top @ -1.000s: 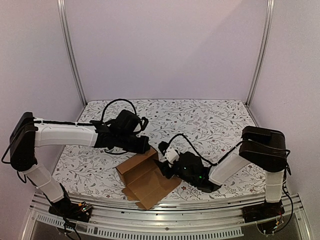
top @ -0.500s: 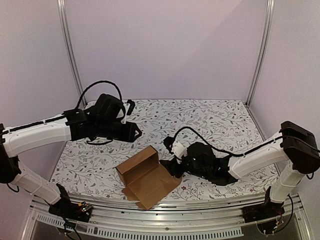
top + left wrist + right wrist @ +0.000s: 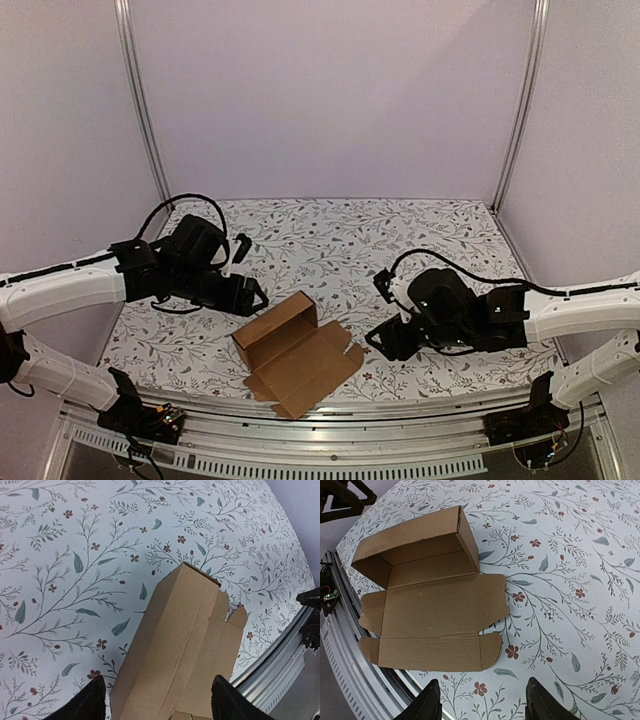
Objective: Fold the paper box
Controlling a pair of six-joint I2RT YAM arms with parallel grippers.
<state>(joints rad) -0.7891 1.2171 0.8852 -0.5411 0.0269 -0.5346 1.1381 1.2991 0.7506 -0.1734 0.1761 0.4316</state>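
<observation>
The paper box [image 3: 292,350] is plain brown cardboard lying near the table's front edge. Its tray half stands with walls up, and the lid panel with its flaps lies flat toward the front. My left gripper [image 3: 250,296] hovers just left of the tray's far corner, open and holding nothing. In the left wrist view the box [image 3: 180,640] lies below the open left gripper [image 3: 157,705], apart from it. My right gripper [image 3: 384,340] is open to the right of the lid, clear of it. The right wrist view shows the box [image 3: 430,610] ahead of the empty right gripper [image 3: 485,705].
The floral tablecloth [image 3: 400,250] covers the table. A metal rail [image 3: 330,425] runs along the front edge just below the box, also seen as the rail [image 3: 340,645] in the right wrist view. Upright frame posts [image 3: 140,100] stand at the back corners.
My left gripper has let go, opened and drawn back to the left of the box. The right arm has pulled away to the right, off the lid. The box stayed in place.
</observation>
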